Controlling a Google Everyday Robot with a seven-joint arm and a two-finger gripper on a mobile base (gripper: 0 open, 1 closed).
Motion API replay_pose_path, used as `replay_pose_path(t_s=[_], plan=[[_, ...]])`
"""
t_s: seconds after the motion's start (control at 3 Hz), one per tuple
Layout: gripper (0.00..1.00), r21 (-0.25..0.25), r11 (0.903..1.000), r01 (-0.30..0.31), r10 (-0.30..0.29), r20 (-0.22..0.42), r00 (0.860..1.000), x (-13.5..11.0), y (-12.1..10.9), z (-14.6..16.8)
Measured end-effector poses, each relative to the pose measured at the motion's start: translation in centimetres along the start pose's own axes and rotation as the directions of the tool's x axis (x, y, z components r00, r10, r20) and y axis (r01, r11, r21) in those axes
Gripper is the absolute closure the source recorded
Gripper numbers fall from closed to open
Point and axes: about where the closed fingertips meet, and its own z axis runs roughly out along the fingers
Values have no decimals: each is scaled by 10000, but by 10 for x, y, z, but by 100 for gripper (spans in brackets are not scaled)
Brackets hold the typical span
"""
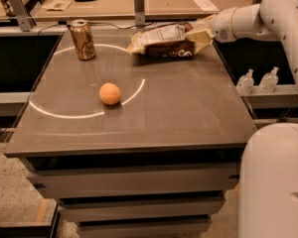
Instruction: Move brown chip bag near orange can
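Note:
The brown chip bag [161, 42] lies on its side at the back of the grey table [179, 108], right of centre, white label panel facing up. The orange can [83, 39] stands upright at the back left, well apart from the bag. My gripper [200, 33] reaches in from the right on the white arm and sits at the bag's right end, touching or overlapping it.
A round orange fruit [110, 93] sits on the table left of centre, in front of the can and bag. A white ring of light marks the tabletop. Two small bottles [258, 81] stand on a shelf to the right. The robot's white body [275, 182] fills the lower right.

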Motion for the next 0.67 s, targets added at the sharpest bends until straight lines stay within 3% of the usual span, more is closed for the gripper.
replay_pose_path(t_s=[0.33,0.67], plan=[[87,-420,9988,269,-266,75,9996,-6,10,-2],[100,-652,9976,245,-238,102,9997,-8,17,-3]])
